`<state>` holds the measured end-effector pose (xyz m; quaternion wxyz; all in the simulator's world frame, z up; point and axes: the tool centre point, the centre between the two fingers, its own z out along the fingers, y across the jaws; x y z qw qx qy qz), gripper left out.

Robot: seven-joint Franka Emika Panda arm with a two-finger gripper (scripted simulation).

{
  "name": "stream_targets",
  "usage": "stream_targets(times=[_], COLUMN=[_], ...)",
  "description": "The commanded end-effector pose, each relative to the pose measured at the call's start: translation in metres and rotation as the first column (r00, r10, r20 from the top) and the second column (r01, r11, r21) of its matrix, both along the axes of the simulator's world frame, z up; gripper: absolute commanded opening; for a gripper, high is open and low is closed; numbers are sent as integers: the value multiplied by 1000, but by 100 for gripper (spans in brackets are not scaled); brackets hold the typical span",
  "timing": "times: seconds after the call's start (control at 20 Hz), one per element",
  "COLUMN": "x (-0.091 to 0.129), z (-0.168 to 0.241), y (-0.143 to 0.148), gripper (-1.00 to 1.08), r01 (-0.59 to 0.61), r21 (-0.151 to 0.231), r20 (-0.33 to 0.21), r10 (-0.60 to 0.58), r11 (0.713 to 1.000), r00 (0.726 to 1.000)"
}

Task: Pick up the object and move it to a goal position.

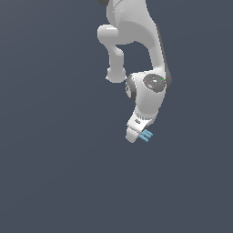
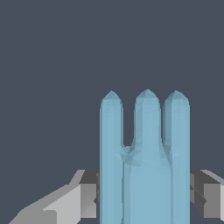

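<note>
The object is a light blue fork-like piece with three blunt prongs point(image 2: 146, 144). In the wrist view it stands between my two grey fingers point(image 2: 87, 192), which press against its sides. My gripper point(image 2: 144, 197) is shut on it. In the exterior view only the blue prong tips point(image 1: 146, 135) stick out beside the white hand of my gripper point(image 1: 136, 132), which hangs from the white arm above the dark floor. No goal marker shows in either view.
The white arm point(image 1: 136, 41) reaches down from the upper middle of the exterior view. A plain dark grey-blue surface point(image 1: 54, 173) fills everything around it.
</note>
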<state>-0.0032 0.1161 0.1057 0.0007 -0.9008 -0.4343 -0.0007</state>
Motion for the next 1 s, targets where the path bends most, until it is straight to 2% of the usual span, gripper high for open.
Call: stream_targets(times=[0.0, 0.5, 0.95], x=[13, 58, 87], z=[15, 63, 93], y=[13, 54, 81], gripper=[-100, -100, -100], r01=[0, 1, 1], r21=[0, 0, -2], r20=[-1, -1, -1], r10=[0, -1, -1], r11=[1000, 1000, 1000], r00=[1000, 1000, 1000])
